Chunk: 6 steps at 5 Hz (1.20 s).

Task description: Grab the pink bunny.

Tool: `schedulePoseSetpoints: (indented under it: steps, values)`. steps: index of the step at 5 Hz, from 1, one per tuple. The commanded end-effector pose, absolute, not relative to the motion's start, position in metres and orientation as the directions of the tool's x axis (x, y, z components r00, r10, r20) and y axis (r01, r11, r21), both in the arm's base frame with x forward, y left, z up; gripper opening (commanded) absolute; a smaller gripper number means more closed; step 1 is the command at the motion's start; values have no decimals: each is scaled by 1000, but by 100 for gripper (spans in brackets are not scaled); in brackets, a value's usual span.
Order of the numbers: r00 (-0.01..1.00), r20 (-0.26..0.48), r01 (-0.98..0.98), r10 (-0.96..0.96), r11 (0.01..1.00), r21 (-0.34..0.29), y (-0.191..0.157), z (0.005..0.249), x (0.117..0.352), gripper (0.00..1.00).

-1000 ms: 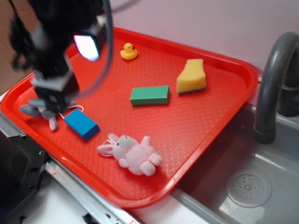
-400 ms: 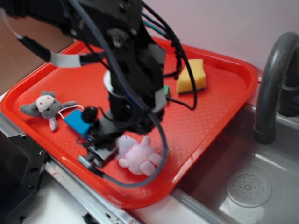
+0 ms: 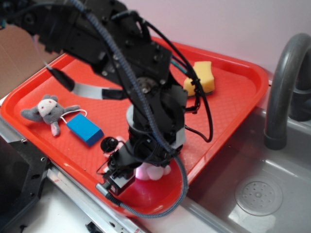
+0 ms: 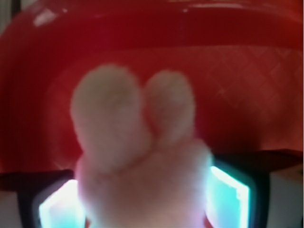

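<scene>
The black WidowX arm reaches down over the near part of the red plastic tray (image 3: 233, 82), its gripper (image 3: 146, 170) low at the tray's front edge. The small pale pink fluffy plush bunny (image 3: 153, 171) lies under the gripper, mostly hidden in the exterior view; only a bit of pink fluff shows below the black wrist body.

In the wrist view the bunny (image 4: 142, 161) fills the centre, blurred, two rounded fluffy lobes pointing up toward the tray's far wall. The two fingers (image 4: 232, 190) sit on either side of its body, their pads glowing cyan, one left and one right at the bottom corners. Fluff seems to touch both pads, but the view is too soft to say whether they are pressing the toy or just flanking it, so a grip can't be confirmed. The jaws stand apart with the bunny between them.

Elsewhere on the tray: a blue rectangular block (image 3: 84, 129) lies left of the gripper, near it. Just beside the block, further left, is a grey plush animal with a white face (image 3: 48, 110), a white string running from it toward the block. A yellow sponge with a dark underside (image 3: 204, 77) sits toward the far right of the tray, partly behind the arm's cables. Right of the tray is a grey metal sink (image 3: 262, 194) with a dark curved faucet (image 3: 282, 87).
</scene>
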<state>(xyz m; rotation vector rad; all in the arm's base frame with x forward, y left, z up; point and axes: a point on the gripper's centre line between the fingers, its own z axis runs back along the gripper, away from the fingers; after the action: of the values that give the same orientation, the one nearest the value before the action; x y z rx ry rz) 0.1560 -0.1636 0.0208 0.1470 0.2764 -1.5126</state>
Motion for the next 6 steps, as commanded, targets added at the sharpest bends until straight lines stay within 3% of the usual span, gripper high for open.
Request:
schedulePoseSetpoints:
  steps: [1,3,4,5,6]
  values:
    - [230,-81,969,-970,236,-72,-144,16,143,0]
    - [680,-71,731,-730,667,142,-102,87,152,0]
    - [841,-43,540,-540,830,140,-81,127,159,0]
    - [947,-45,320,-317,944,77,-65,165,162,0]
    - [997,18,74,-75,997,29,-59,201,159,0]
